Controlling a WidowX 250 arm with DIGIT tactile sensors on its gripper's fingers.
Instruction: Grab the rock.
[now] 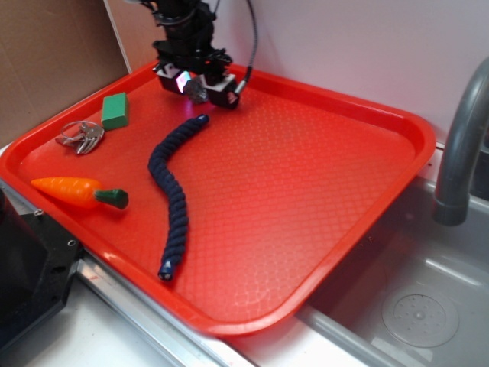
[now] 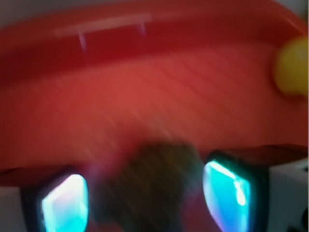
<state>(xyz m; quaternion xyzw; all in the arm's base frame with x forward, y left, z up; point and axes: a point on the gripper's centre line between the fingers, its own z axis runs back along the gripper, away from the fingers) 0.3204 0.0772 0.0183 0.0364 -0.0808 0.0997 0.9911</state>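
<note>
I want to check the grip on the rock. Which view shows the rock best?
The wrist view: the rock fills the gap between the two lit fingers, though motion blur smears its edges. The exterior view shows only a small grey lump under the gripper at the tray's far edge.

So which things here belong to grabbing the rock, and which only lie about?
For the job:
- rock, between the tool's fingers
- tool

Lying about:
- green block
- keys
- toy carrot
- blue rope
- yellow lump
- red tray
</note>
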